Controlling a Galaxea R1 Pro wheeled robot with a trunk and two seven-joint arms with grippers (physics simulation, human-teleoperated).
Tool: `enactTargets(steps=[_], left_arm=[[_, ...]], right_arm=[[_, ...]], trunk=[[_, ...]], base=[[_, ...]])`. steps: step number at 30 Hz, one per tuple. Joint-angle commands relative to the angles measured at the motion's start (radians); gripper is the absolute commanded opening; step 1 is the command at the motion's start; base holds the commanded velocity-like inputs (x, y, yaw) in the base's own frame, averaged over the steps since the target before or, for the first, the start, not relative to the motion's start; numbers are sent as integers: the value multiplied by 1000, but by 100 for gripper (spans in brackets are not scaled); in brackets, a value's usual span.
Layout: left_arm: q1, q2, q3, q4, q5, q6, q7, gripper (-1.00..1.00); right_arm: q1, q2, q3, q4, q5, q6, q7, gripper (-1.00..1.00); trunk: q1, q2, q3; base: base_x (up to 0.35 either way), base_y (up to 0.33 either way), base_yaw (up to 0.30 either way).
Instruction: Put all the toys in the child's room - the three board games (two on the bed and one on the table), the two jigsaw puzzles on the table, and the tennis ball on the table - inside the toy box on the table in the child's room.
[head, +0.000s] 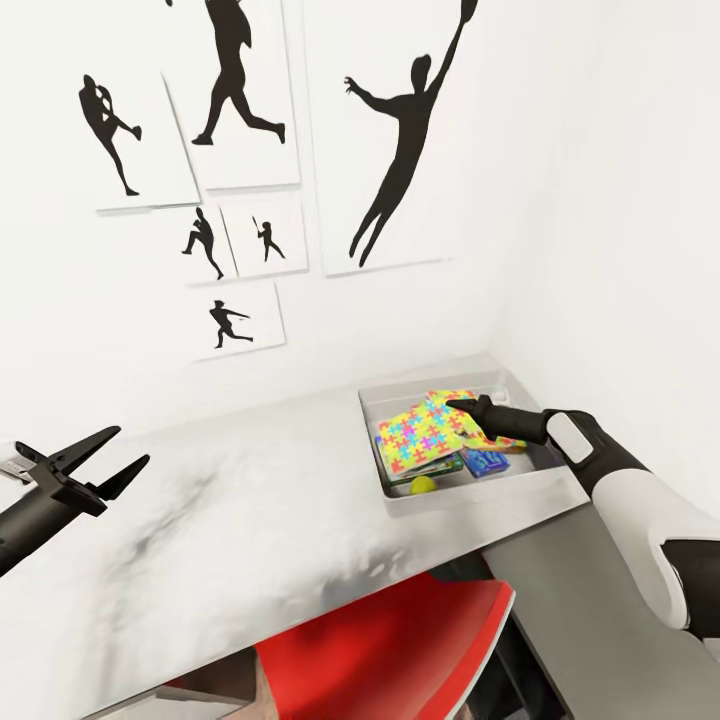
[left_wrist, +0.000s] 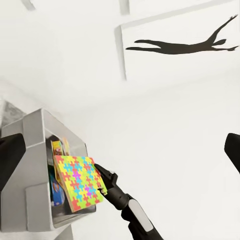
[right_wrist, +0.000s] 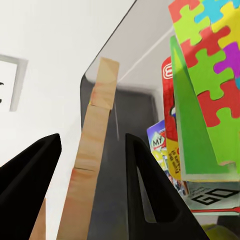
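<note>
Red chair (head: 400, 650) nearest, under tabletop (head: 250, 510). Left claw (head: 105, 458) spread, empty, above tabletop. Right claw (head: 458, 405) spread over toy box (head: 395, 497); jigsaw puzzle (head: 425, 440), board games, tennis ball (head: 422, 485) inside.

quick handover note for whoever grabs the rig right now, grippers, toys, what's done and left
Left gripper: open, empty, over the bare left part of the table.
Right gripper: open, at the toy box, beside the jigsaw puzzle.
In the box: colourful jigsaw puzzle leaning on top, board games beneath, tennis ball at the front.
Left: the stack hides the count, so check all six toys are in, then withdraw the right arm.
</note>
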Motion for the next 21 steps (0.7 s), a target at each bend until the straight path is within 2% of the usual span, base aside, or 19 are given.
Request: enactTargets(steps=[1,8,17,18,21], left_arm=[[-1,0,1,0,-3,4,-7,100],[-1,2,0,0,-3,4,-21,100],[-1,3,0,0,-3,4,-25,100],[-1,3,0,0,-3,4,-25,100],[-1,3,0,0,-3,4,-26,100]], right_arm=[[-1,-1,8,0,-5,-2,2,-100],[-2,1,8,0,-5,-39,2,-100],[-5,1,8,0,-5,-51,0,-100],[-5,1,8,0,-5,-52,0,100],[-6,0,8,0,-5,-53,-1,100]], trunk=[[1,-2,-2],[1,-2,-2],[1,-2,-2],[1,-2,-2],[1,-2,-2]], base=[[0,0,0],[0,0,0],[0,0,0],[0,0,0],[0,0,0]])
